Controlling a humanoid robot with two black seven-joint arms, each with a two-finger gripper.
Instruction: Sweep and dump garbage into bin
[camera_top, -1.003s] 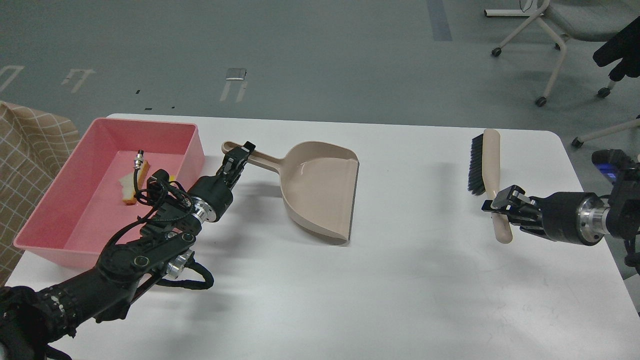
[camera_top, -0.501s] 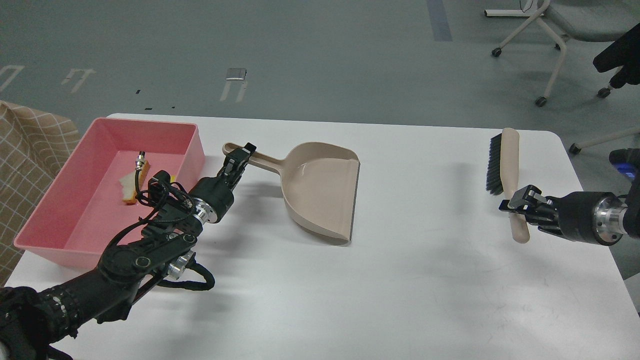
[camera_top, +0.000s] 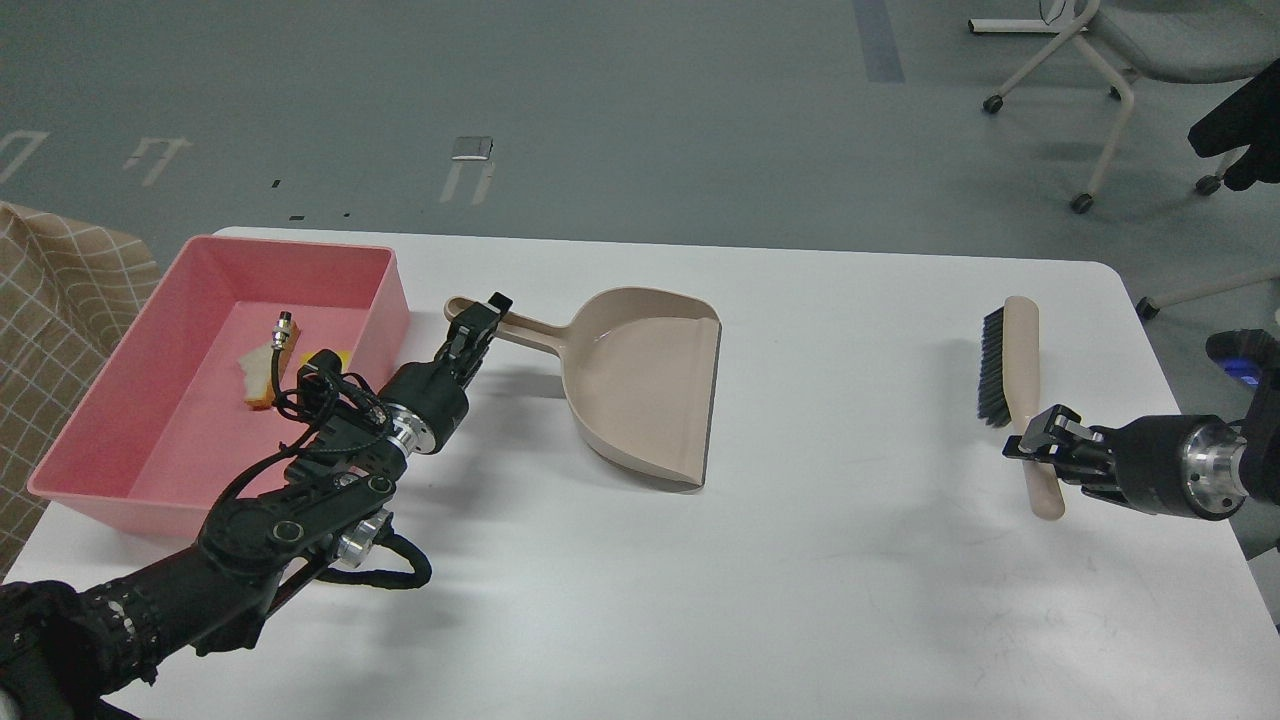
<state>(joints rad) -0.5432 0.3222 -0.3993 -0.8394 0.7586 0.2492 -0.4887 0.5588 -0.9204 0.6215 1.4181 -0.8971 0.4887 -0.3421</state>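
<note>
Since the bread (camera_top: 259, 378) and sponge (camera_top: 335, 357) already lie inside the bin (camera_top: 120, 400), I judge dumping done, with my left gripper (camera_top: 478, 322) clamping the dustpan (camera_top: 640, 385) handle beside the bin and my right gripper (camera_top: 1040, 447) clamping the brush (camera_top: 1012, 368), both unreleased.

Black arms, silver wrists, looped cables

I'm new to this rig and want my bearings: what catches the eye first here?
The pink bin at the table's left edge stands out, with the bread slice and yellow sponge chunk inside. Mid-table lies the beige dustpan, its handle gripped by the left pincer. At far right, the right pincer holds the brush.
</note>
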